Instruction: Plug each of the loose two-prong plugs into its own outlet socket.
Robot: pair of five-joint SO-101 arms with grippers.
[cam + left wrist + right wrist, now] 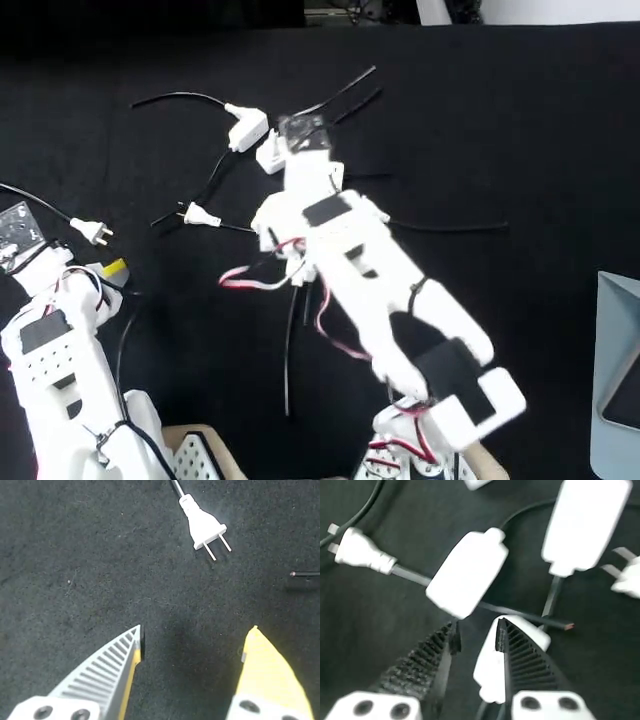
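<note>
three plugs loose, both jaws empty

the left jaws stand wide apart with nothing between them, above the black desk (75,555). a loose white plug (202,526) lies near, ahead of them, its prongs bare. the right jaws are parted only a little and hold nothing, low over a cluster of white sockets (467,575). two other loose plugs lie near these, unplugged.
</note>
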